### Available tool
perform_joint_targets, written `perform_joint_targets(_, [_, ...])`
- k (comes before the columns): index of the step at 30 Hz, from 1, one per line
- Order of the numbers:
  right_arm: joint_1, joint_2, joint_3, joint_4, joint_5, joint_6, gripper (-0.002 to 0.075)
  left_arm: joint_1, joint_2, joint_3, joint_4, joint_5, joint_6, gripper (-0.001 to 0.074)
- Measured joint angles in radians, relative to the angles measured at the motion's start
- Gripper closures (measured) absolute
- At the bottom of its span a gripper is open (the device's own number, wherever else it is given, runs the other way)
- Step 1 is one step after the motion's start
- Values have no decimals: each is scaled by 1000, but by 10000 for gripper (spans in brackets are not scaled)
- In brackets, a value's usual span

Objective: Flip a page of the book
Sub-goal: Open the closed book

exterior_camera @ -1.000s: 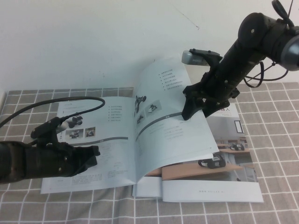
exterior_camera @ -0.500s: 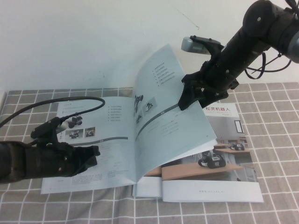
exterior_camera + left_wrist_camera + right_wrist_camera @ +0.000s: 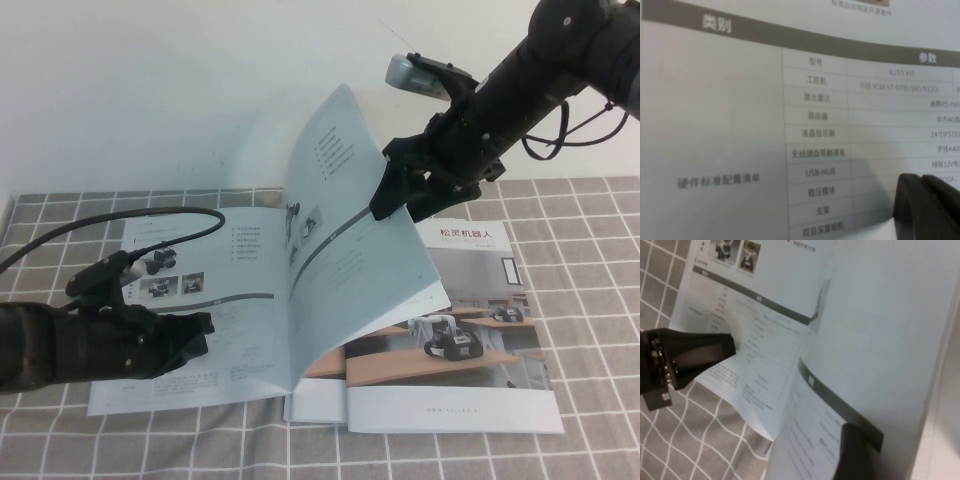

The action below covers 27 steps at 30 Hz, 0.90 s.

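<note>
The book (image 3: 240,330) lies open on the checked cloth. Its right-hand page (image 3: 340,240), with a wheeled-robot picture and a grey band, stands lifted and curled. My right gripper (image 3: 383,205) is open at that page's outer edge at the grey band. In the right wrist view one finger (image 3: 852,455) lies on the page's (image 3: 875,340) printed side and the other is in plain view to the left of it. My left gripper (image 3: 200,330) is shut and rests low on the book's left leaf. In the left wrist view its fingertips (image 3: 925,207) touch the printed table (image 3: 860,115).
A second booklet (image 3: 480,350) with a Chinese title and desk photo lies under the book at the right. The grey checked cloth (image 3: 600,300) covers the table. A white wall stands behind. A black cable (image 3: 100,225) runs to the left arm.
My right gripper has moved up and to the left with the page's edge. The page now stands steeper and shows more of the booklet below. The left arm has not moved.
</note>
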<state>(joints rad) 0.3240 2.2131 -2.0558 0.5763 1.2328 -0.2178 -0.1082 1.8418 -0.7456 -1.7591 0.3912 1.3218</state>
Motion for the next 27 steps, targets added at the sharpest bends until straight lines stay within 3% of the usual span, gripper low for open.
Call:
perform_joint_targets(14, [13, -35, -2, -10, 2, 18, 276, -12, -38, 12, 27, 4, 0, 737])
perform_joint_targets(27, [13, -35, -2, -39, 2, 32, 276, -153, -95, -43, 35, 7, -4, 737])
